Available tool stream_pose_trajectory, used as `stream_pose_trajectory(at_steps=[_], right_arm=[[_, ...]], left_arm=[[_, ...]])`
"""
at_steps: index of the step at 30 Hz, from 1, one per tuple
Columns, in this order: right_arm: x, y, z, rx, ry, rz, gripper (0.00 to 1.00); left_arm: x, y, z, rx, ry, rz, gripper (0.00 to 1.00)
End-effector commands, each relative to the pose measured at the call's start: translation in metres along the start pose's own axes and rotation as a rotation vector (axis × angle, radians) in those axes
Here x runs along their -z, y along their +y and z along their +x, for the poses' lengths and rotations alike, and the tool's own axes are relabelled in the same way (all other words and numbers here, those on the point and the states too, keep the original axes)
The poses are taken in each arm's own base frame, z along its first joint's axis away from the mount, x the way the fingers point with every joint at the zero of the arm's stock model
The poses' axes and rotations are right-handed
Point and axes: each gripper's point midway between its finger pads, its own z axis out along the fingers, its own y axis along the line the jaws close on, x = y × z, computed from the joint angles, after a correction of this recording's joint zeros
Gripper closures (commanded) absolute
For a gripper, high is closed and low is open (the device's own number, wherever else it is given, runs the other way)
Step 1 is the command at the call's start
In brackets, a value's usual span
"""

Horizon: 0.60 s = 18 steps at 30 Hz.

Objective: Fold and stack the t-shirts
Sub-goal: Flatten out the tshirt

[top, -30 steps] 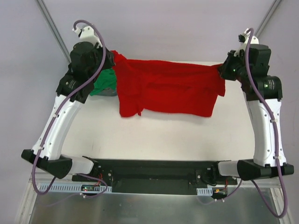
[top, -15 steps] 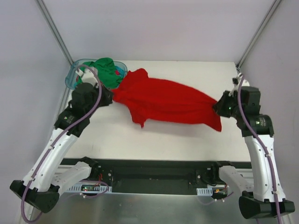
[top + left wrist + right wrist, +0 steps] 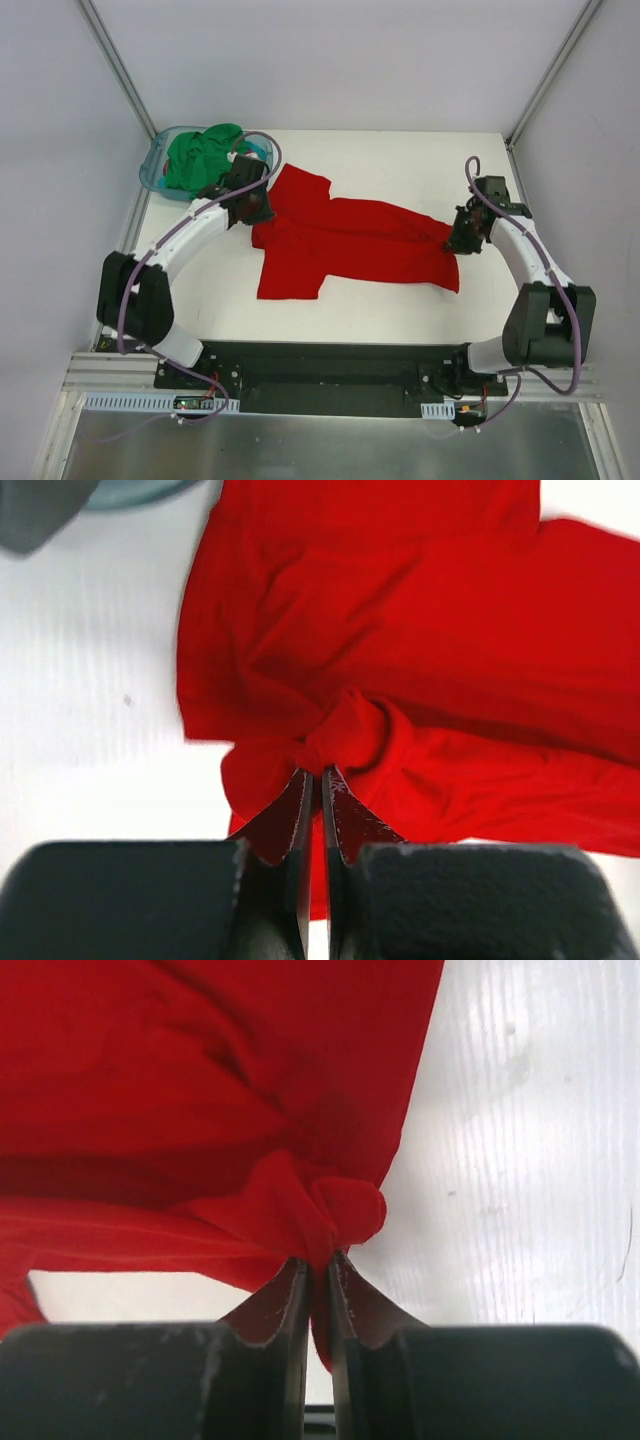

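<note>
A red t-shirt (image 3: 350, 245) lies spread and rumpled across the middle of the white table (image 3: 400, 165). My left gripper (image 3: 257, 213) is shut on a bunch of its left edge, low at the table; in the left wrist view the red t-shirt (image 3: 420, 660) is pinched between the closed fingers (image 3: 300, 810). My right gripper (image 3: 462, 240) is shut on its right edge; in the right wrist view the red t-shirt (image 3: 200, 1110) bunches at the closed fingertips (image 3: 340, 1280). A green t-shirt (image 3: 205, 155) lies crumpled in a basket.
A light blue basket (image 3: 153, 172) holding the green shirt stands at the table's back left corner, just behind my left gripper. Grey walls and frame posts (image 3: 120, 70) surround the table. The black arm base rail (image 3: 330, 365) runs along the near edge.
Both grippers came down and toward the near side with the red t-shirt, from held up stretched in the air to laid on the table. The basket with the green shirt is now uncovered.
</note>
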Motion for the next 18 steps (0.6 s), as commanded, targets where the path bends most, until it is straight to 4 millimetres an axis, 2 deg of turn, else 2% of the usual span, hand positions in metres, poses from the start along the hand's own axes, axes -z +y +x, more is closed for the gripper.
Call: stream_pose_trajectory(at_steps=[1,2,5,6,8,9,10,11,14,17,18], right_arm=[[-0.018,0.001,-0.042,-0.009,-0.055,-0.007,0.85],[-0.025,0.001,-0.046,-0.008,-0.057,-0.011,0.82],[-0.041,-0.003,-0.059,-0.012,-0.051,0.011,0.74],[-0.044,-0.005,-0.062,-0.014,-0.048,0.019,0.67],[-0.042,-0.007,-0.065,-0.017,-0.053,0.03,0.44],[-0.037,-0.008,-0.067,-0.016,-0.068,0.035,0.37],[-0.033,-0.01,-0.067,-0.02,-0.083,0.048,0.25],[-0.026,-0.013,-0.068,-0.029,-0.107,0.066,0.19],[-0.002,-0.034,-0.065,-0.078,-0.192,0.18,0.01],[0.016,-0.051,-0.046,-0.143,-0.247,0.241,0.04],[0.021,-0.055,-0.039,-0.164,-0.261,0.253,0.04]], left_arm=[[-0.032,-0.006,-0.022,0.01,0.019,-0.005,1.0],[-0.041,-0.007,-0.024,0.004,0.033,-0.006,1.0],[-0.056,-0.013,-0.033,-0.008,0.061,0.017,0.84],[-0.06,-0.014,-0.034,-0.015,0.066,0.019,0.76],[-0.058,-0.02,-0.036,-0.016,0.074,0.049,0.47],[-0.053,-0.022,-0.037,-0.016,0.069,0.059,0.34],[-0.049,-0.022,-0.035,-0.015,0.069,0.066,0.2],[-0.041,-0.021,-0.034,-0.012,0.061,0.072,0.04],[-0.013,-0.016,-0.025,0.02,0.036,0.09,0.01],[0.018,-0.006,-0.003,0.071,0.018,0.114,0.01],[0.021,0.002,0.012,0.084,0.033,0.106,0.01]])
